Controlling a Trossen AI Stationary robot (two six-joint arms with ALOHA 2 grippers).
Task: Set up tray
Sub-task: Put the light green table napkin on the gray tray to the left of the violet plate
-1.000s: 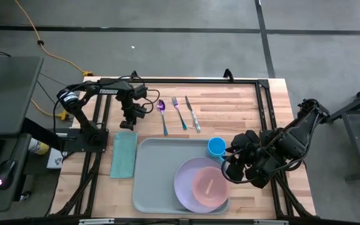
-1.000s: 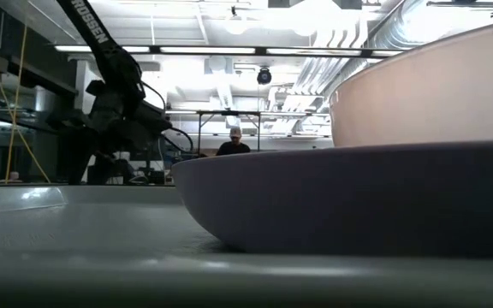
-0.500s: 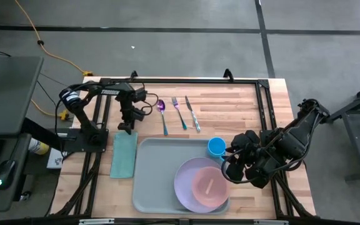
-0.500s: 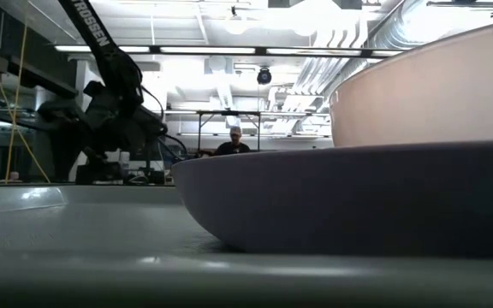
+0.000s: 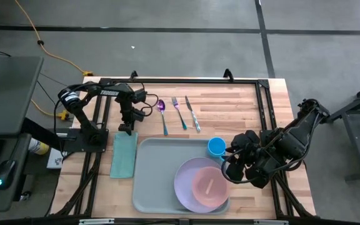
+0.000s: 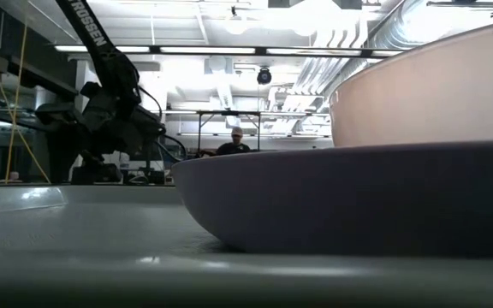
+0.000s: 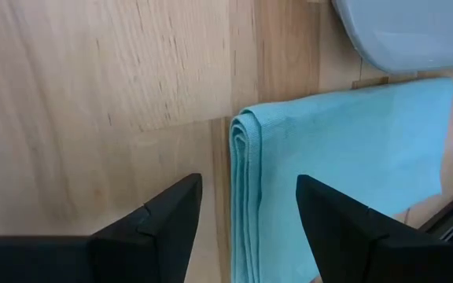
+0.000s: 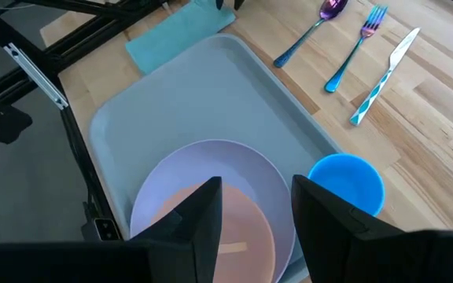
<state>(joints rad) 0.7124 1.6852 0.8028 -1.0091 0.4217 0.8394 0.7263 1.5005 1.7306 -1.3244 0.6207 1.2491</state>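
Currently the tray (image 5: 161, 175) is seen lying on the worktop (image 5: 230, 106) beside the teal cloth (image 5: 124, 154), over whose far end the left gripper (image 7: 242, 206) is held spread and empty, while the right gripper (image 8: 254, 206), parted and empty, is poised high by the blue cup.

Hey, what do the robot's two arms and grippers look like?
Both arms are dark, jointed metal. The left arm carries white TROSSEN lettering, with black cables looping near its wrist. The right arm is bulkier and all black. The left gripper and right gripper each have two flat, dark, wedge-shaped fingers.
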